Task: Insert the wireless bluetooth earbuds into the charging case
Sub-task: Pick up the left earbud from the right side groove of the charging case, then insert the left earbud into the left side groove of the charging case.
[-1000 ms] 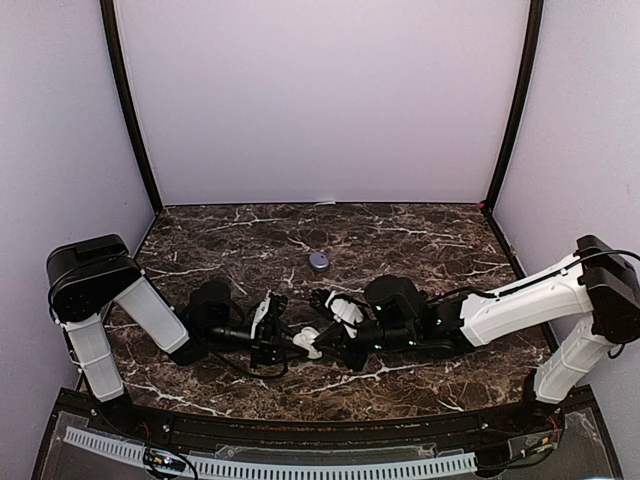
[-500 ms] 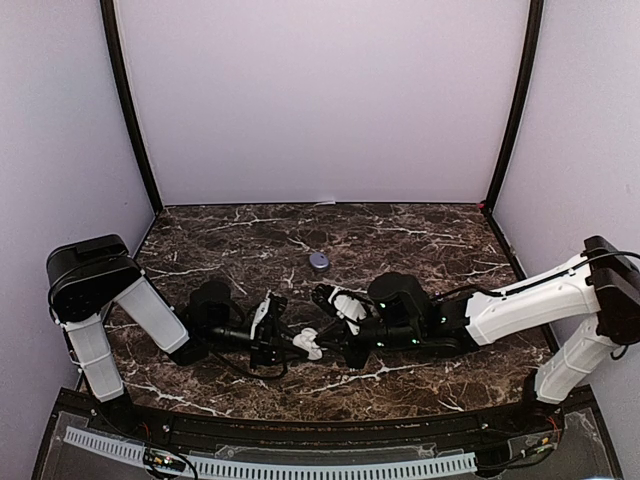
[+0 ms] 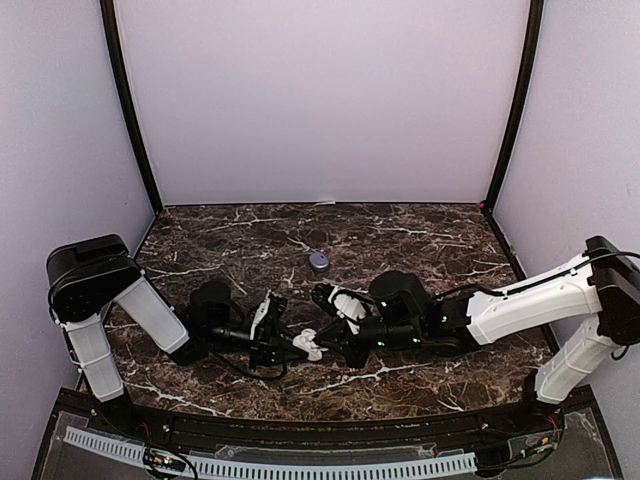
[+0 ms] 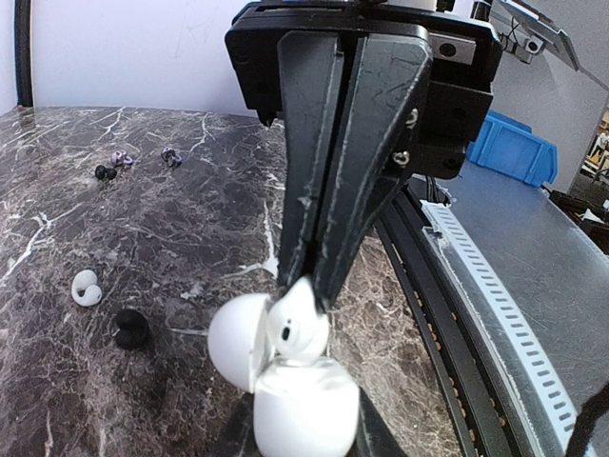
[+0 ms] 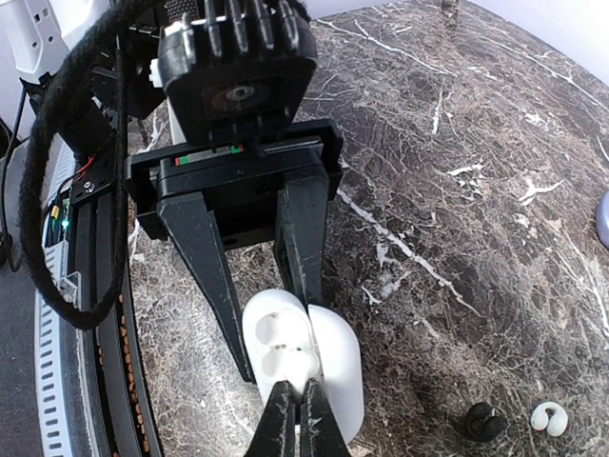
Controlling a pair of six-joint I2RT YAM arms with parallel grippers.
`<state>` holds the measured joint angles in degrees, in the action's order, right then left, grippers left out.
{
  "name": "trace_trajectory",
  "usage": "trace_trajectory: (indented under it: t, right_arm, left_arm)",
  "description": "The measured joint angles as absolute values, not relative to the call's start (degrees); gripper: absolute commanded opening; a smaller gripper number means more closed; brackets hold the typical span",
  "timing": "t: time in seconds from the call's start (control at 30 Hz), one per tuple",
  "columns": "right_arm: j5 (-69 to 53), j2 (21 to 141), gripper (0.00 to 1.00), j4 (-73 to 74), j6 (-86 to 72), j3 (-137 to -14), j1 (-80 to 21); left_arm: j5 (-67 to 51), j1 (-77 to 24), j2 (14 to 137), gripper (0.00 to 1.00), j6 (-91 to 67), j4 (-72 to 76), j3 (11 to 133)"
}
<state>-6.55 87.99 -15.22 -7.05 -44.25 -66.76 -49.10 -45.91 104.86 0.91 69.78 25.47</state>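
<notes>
Lower centre of frame: L gripper (image 5: 274, 335) clamped open white pebble-shaped charging case (image 5: 335, 367); R gripper (image 4: 303, 286) pinched white plastic earbud (image 4: 297, 328) at its opening.

You see the white charging case (image 5: 328, 367) open, two sockets showing in its tray. The left hand (image 5: 276, 333) grips the case, one black finger on each side. Your right hand (image 5: 297, 407) has its fingers pressed together, tips at the case's near edge. To the right of the case, a black earbud (image 5: 483, 421) lies on the marbled tabletop (image 5: 457, 143), with a white earbud (image 5: 549, 416) just beyond it.
</notes>
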Motion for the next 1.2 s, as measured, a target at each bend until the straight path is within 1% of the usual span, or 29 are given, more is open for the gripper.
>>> trace_trajectory:
  t: [1.2]
  right_arm:
    - [-9.0, 90.5, 0.00, -15.3, -5.8, -46.6, -66.8]
  left_arm:
    - [-50.3, -45.9, 104.9, 0.18, 0.9, 68.5, 26.2]
